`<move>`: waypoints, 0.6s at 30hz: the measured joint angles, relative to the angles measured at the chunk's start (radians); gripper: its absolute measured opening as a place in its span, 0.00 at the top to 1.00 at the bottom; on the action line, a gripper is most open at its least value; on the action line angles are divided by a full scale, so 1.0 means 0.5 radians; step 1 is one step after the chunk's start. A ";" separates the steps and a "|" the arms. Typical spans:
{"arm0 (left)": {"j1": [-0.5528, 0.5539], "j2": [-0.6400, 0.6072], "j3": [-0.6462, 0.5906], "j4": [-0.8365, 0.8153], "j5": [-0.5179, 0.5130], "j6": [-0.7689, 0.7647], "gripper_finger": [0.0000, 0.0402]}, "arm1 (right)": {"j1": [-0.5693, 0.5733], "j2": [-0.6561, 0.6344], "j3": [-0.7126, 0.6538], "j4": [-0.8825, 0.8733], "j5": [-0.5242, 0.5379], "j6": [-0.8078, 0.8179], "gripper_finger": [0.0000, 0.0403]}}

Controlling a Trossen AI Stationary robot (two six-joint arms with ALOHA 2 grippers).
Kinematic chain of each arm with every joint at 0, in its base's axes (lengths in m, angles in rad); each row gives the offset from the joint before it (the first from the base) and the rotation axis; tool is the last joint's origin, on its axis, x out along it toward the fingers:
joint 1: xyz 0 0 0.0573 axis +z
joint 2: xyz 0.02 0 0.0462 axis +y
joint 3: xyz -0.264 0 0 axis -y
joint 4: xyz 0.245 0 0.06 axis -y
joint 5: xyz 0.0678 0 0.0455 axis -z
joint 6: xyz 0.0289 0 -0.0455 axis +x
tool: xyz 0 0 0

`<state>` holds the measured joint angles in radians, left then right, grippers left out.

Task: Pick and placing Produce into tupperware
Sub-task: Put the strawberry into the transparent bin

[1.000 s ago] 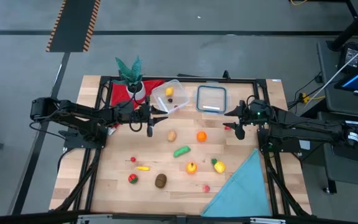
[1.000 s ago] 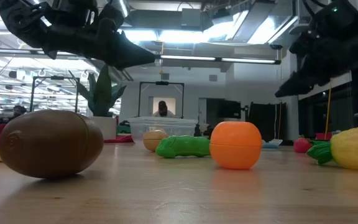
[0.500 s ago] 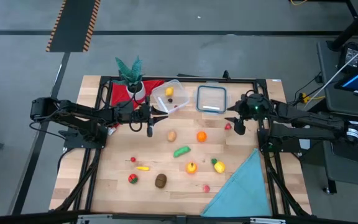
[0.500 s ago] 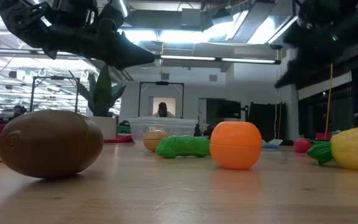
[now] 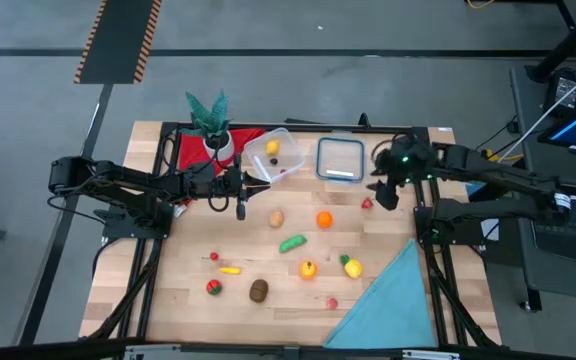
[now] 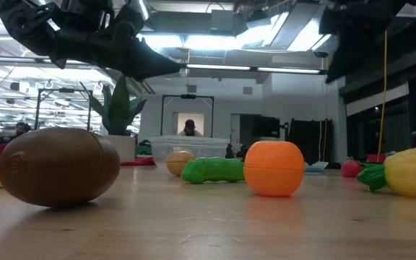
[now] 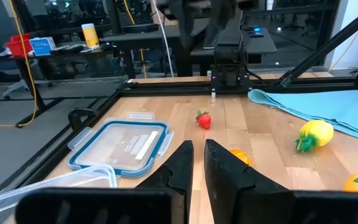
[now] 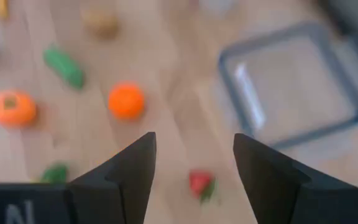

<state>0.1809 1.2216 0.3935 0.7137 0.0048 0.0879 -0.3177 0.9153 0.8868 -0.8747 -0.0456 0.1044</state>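
The left tool [image 5: 241,205] hangs just beside the tupperware [image 5: 272,155], its fingers pressed almost together on nothing. The right tool [image 5: 386,196] hovers over the red strawberry [image 5: 367,203] near the lid [image 5: 340,159], fingers spread. The tupperware sits at the counter's [image 5: 188,290] far side holding 2 pieces; the other produce, such as the orange [image 5: 324,219], lies scattered across the counter.

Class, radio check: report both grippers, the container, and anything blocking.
Left gripper nearly shut, empty, beside tupperware. Right gripper open, above strawberry. Nothing blocking.
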 joint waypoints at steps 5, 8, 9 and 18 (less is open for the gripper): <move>0.000 0.000 0.000 -0.005 0.000 0.001 0.94 | 0.164 0.189 -0.055 -0.063 -0.030 0.180 0.46; -0.001 0.000 0.000 -0.005 0.000 0.001 0.95 | 0.231 0.285 -0.055 -0.096 -0.037 0.256 0.46; 0.000 0.000 0.000 -0.005 0.000 0.001 0.96 | 0.245 0.314 -0.055 -0.124 -0.037 0.255 0.46; 0.000 0.000 0.000 -0.007 0.000 0.002 0.99 | 0.252 0.545 -0.055 -0.412 0.069 0.200 0.46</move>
<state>0.1809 1.2217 0.3935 0.7102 0.0048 0.0887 -0.1917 1.1876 0.8593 -1.0808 -0.0113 0.2047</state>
